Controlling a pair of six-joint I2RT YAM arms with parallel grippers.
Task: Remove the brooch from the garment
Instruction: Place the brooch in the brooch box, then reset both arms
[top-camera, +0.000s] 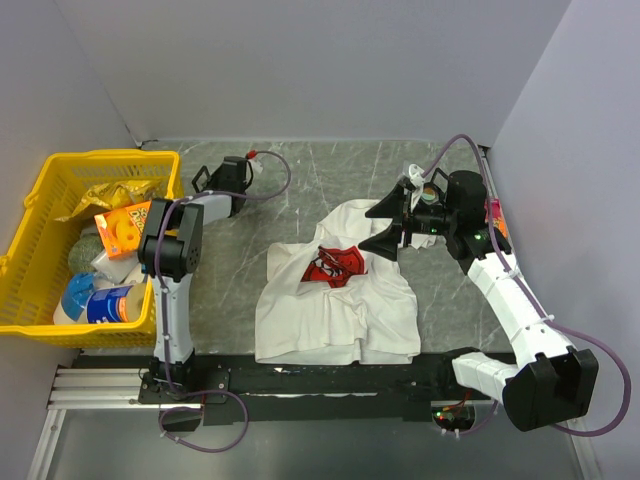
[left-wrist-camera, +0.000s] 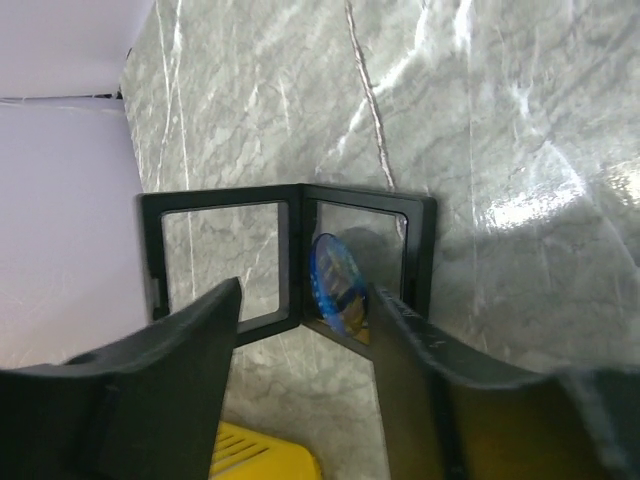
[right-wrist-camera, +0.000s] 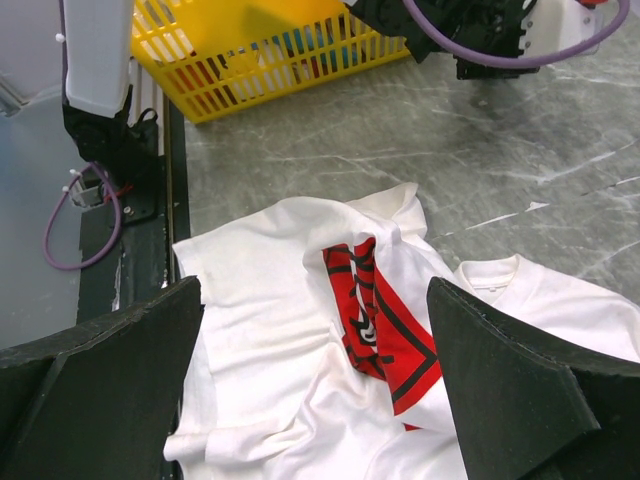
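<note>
The garment (top-camera: 335, 300), a white T-shirt, lies crumpled mid-table with its red print (top-camera: 335, 267) folded; the right wrist view shows the garment (right-wrist-camera: 260, 300) and the print (right-wrist-camera: 385, 325) too. My right gripper (top-camera: 385, 226) hovers over its right shoulder, open and holding nothing (right-wrist-camera: 315, 310). My left gripper (top-camera: 228, 176) is at the back left. In its wrist view the left gripper (left-wrist-camera: 305, 300) is open. The round blue brooch (left-wrist-camera: 335, 283) stands on edge in a black hinged frame case (left-wrist-camera: 290, 200), just beside the right finger (left-wrist-camera: 400, 340).
A yellow basket (top-camera: 40, 190) with several packets stands at the far left, close to the left arm; its corner (left-wrist-camera: 260, 460) shows under the left fingers. The black base rail (top-camera: 330, 375) runs along the near edge. Grey walls close the back and sides.
</note>
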